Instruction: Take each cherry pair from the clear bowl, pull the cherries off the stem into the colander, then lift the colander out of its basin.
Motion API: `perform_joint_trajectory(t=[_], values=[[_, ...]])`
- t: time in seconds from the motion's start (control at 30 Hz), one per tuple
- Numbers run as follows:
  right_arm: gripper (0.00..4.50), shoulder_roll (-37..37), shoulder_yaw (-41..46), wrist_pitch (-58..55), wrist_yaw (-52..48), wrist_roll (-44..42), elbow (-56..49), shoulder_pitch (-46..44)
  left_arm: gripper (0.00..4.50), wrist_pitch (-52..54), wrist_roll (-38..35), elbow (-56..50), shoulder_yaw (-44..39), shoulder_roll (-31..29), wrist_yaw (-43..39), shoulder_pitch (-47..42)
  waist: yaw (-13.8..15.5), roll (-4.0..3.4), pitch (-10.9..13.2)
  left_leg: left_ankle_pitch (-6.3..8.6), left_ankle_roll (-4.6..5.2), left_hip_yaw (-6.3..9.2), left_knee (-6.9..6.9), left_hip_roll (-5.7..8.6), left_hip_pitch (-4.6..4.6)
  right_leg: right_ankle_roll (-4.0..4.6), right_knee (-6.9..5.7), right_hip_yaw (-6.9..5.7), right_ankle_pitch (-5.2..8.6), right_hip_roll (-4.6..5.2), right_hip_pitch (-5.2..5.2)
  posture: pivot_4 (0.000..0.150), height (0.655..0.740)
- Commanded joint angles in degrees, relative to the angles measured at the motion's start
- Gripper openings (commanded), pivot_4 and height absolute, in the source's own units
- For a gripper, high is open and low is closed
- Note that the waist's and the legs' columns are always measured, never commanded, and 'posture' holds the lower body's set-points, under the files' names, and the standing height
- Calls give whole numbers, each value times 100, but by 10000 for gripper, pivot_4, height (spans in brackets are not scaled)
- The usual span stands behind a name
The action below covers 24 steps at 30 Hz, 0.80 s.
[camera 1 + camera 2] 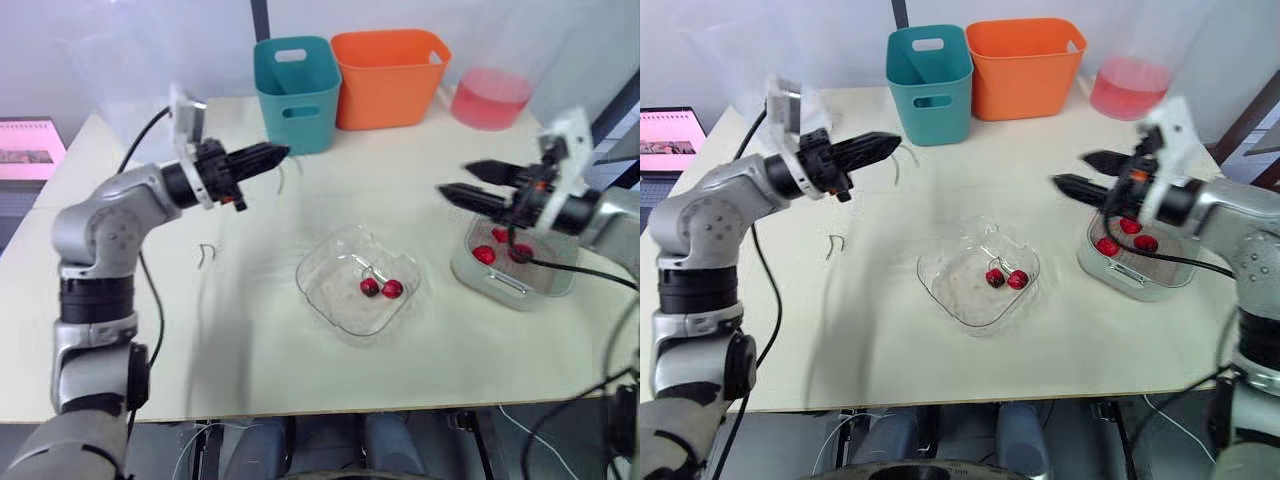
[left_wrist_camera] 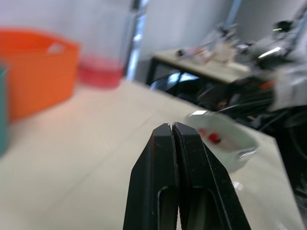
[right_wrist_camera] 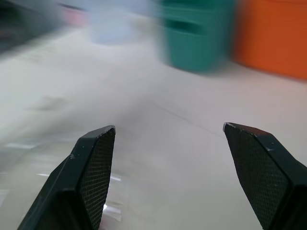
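Observation:
A clear bowl (image 1: 335,312) sits mid-table with one cherry pair (image 1: 381,288) on its stem inside. To its right, the pale colander (image 1: 508,284) rests in its basin and holds several red cherries (image 1: 485,254). My right gripper (image 1: 455,180) hovers open and empty just left of the colander, above the table. My left gripper (image 1: 283,151) is raised at the back left near the teal bin, fingers (image 2: 163,143) pressed shut on a thin stem. The stem (image 1: 283,176) shows just below its tip.
A teal bin (image 1: 297,95) and an orange bin (image 1: 388,80) stand at the back, with a clear container of pink liquid (image 1: 490,98) to their right. A loose stem (image 1: 207,253) lies on the table at the left. A screen (image 1: 665,135) sits beyond the left edge.

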<state>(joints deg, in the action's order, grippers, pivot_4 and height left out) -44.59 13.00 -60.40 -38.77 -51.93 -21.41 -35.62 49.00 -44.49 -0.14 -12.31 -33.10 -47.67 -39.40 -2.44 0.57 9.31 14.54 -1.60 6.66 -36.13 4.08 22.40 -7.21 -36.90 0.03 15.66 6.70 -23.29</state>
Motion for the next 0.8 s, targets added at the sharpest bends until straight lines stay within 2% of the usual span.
perform_joint_trajectory(t=[0.03, 0.2, 0.33, 0.47, 0.57, 0.8], values=[[38136, 685, -790, -399, 404, -469, -671, -415, 0, 337, -124, -171, -415, -334, 173, 590, 5, 1, 0, 0, 0, 2, -1, 2, 0, 0, 0, -1, 0, 3, 0, 1500, 7400], [38136, 1162, -2248, -290, 488, 344, -751, -770, 0, 507, 125, 176, -312, -448, 369, 1378, 194, 2, -1, 0, -1, 3, -3, 17, 8, 0, 0, 3, 0, 15, -6, 1500, 7400], [38136, 1273, -2704, -30, 293, 728, -668, -831, 0, 423, 228, 475, -189, -273, 394, 1461, 273, 7, -3, 0, -2, 4, -4, 22, 9, 0, 6, 2, 0, 17, -2, 1500, 7400], [38136, 1252, -2768, 80, 111, 885, -616, -833, 0, 240, 398, 752, -122, -178, 342, 1370, 225, 7, -3, -1, -3, 1, -2, 22, 9, 1, 3, 3, 0, 17, -7, 1500, 7400], [38568, 1185, -2607, 95, 0, 886, -643, -800, 8471, 76, 504, 907, -128, -205, 311, 1291, 170, 7, -3, -1, -3, 2, -1, 19, 9, 1, -1, 2, 0, 16, -9, 1500, 7400], [38568, 1050, -2098, -157, 10, 665, -706, -662, 8471, -17, 508, 859, -266, -594, 37, 1182, 140, 7, -3, 0, -2, 1, 2, 15, 8, 1, -5, 3, 0, 12, -15, 1500, 7400]])
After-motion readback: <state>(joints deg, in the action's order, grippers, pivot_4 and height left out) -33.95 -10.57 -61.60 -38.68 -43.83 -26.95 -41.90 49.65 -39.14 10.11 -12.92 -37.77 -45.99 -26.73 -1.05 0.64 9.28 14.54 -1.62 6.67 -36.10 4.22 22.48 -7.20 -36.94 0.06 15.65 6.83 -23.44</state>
